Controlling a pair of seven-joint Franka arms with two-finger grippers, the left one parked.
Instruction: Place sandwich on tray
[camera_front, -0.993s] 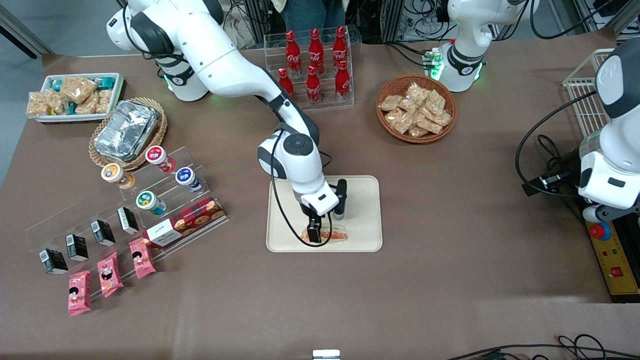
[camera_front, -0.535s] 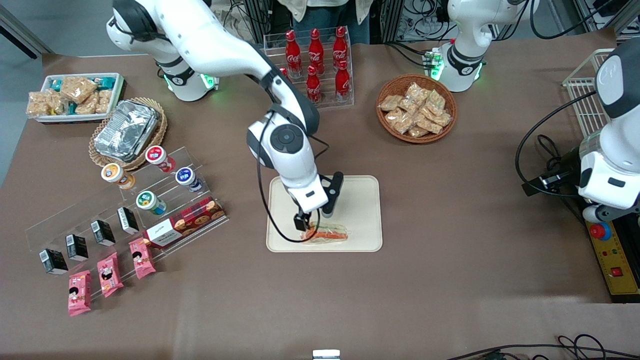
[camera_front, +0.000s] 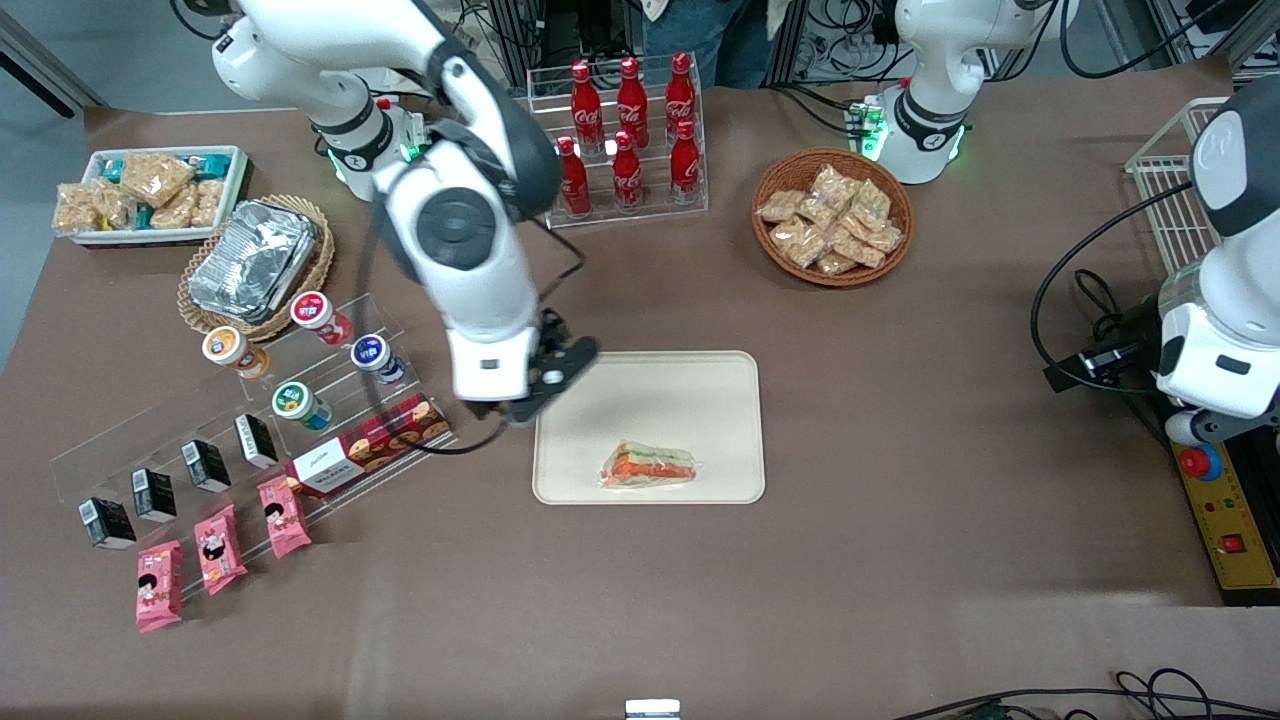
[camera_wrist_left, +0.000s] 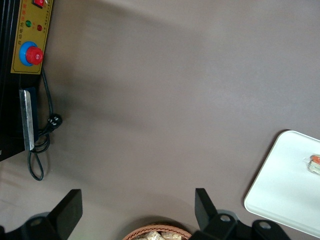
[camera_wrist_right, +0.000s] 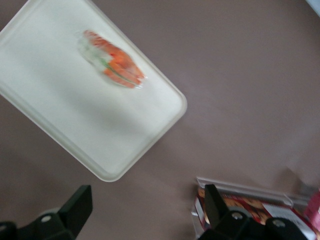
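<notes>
Sandwich (camera_front: 649, 466) lies flat on tray (camera_front: 700, 385), toward its six o'clock edge. Claw (camera_front: 545, 385) hangs released, empty, above the tray's ten o'clock corner. Placement looks done; only retreat remains.

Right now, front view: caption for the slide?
Sandwich lies on tray; open gripper hangs above the tray's corner.

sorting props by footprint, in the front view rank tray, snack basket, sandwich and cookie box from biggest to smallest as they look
1. tray
2. snack basket
3. cookie box
4. sandwich, lying on the tray

The gripper, open, hangs above the table beside the tray's edge, holding nothing.
</notes>
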